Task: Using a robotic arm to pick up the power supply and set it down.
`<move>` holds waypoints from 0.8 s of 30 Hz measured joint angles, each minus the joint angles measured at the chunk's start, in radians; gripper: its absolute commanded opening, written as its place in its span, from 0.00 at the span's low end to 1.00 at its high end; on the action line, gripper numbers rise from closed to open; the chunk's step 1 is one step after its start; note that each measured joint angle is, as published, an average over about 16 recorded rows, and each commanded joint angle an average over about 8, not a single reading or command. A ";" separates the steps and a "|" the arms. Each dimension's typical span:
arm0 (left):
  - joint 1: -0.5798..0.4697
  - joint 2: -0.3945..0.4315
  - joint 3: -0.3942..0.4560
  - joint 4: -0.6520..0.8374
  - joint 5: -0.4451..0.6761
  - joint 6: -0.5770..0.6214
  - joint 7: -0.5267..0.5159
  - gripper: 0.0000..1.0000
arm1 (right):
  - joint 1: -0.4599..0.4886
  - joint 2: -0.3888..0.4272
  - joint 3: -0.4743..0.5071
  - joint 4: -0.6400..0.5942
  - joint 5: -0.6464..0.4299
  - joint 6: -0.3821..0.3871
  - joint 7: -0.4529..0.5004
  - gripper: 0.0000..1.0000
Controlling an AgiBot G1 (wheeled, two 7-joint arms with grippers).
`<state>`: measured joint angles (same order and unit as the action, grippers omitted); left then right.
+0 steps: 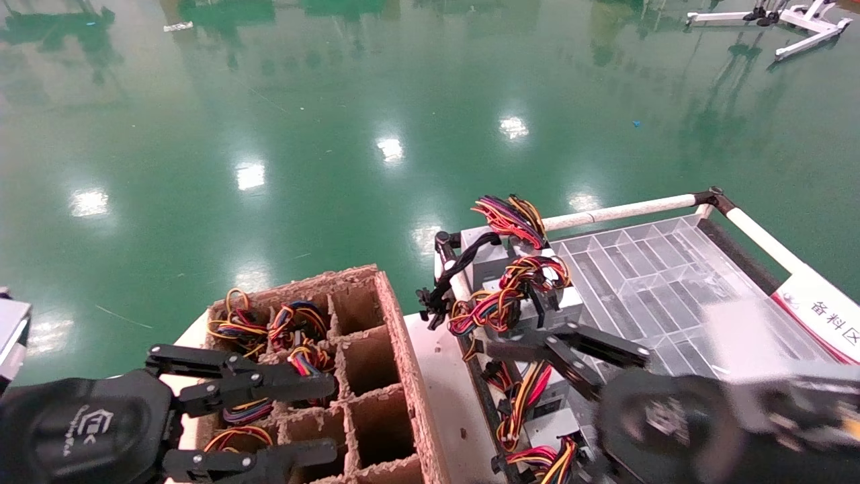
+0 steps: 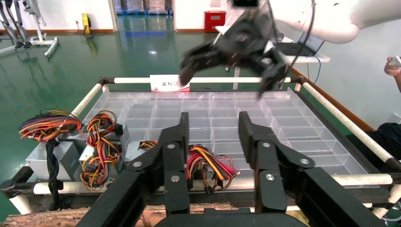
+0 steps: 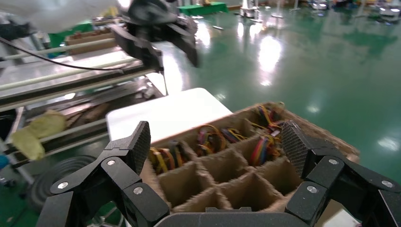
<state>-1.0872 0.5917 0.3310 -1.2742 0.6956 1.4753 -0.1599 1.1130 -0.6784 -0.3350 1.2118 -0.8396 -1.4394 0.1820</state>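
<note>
The power supply shows its mostly red wire bundle at the near edge of the cart; its grey box is largely hidden. In the head view this power supply lies under my right gripper. That gripper hovers above it, open, gripping nothing. Seen from the left wrist, the right gripper hangs over the tray on its white forearm, jaws spread. My left gripper is open and empty above the cardboard box. Its own jaws frame the red bundle from a distance. The right wrist's own jaws stand wide.
A cardboard divider box holds several wired units in its far cells. A clear compartment tray fills the railed cart. Other grey boxes with yellow-orange bundles stand along the cart's edge. A person's hand shows beyond the cart.
</note>
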 measured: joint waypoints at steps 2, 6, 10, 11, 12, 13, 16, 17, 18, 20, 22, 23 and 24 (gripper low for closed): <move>0.000 0.000 0.000 0.000 0.000 0.000 0.000 0.00 | 0.020 -0.024 -0.021 -0.026 -0.039 0.012 -0.001 1.00; 0.000 0.000 0.000 0.000 0.000 0.000 0.000 0.00 | 0.074 -0.086 -0.069 -0.089 -0.125 0.032 -0.006 1.00; 0.000 0.000 0.000 0.000 0.000 0.000 0.000 0.00 | 0.136 -0.161 -0.121 -0.168 -0.209 0.038 -0.020 1.00; 0.000 0.000 0.000 0.000 0.000 0.000 0.000 0.00 | 0.152 -0.181 -0.134 -0.190 -0.228 0.038 -0.026 1.00; 0.000 0.000 0.000 0.000 0.000 0.000 0.000 0.00 | 0.168 -0.202 -0.146 -0.213 -0.247 0.038 -0.033 1.00; 0.000 0.000 0.000 0.000 0.000 0.000 0.000 0.00 | 0.183 -0.224 -0.158 -0.237 -0.264 0.038 -0.040 1.00; 0.000 0.000 0.000 0.000 0.000 0.000 0.000 0.00 | 0.228 -0.291 -0.190 -0.312 -0.311 0.038 -0.069 1.00; 0.000 0.000 0.000 0.000 0.000 0.000 0.000 0.00 | 0.241 -0.314 -0.200 -0.338 -0.325 0.038 -0.080 1.00; 0.000 0.000 0.000 0.000 0.000 0.000 0.000 0.00 | 0.255 -0.337 -0.210 -0.365 -0.338 0.039 -0.092 1.00; 0.000 0.000 0.001 0.000 0.000 0.000 0.000 0.00 | 0.281 -0.381 -0.228 -0.417 -0.362 0.041 -0.117 1.00; 0.000 0.000 0.001 0.000 0.000 0.000 0.000 0.00 | 0.306 -0.425 -0.244 -0.470 -0.384 0.044 -0.144 1.00; 0.000 0.000 0.001 0.000 0.000 0.000 0.000 0.00 | 0.318 -0.447 -0.252 -0.496 -0.395 0.046 -0.158 1.00; 0.000 0.000 0.001 0.000 0.000 0.000 0.000 0.00 | 0.329 -0.468 -0.259 -0.521 -0.406 0.050 -0.173 1.00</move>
<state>-1.0875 0.5915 0.3316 -1.2740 0.6953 1.4752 -0.1596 1.4424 -1.1461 -0.5941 0.6903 -1.2459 -1.3898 0.0093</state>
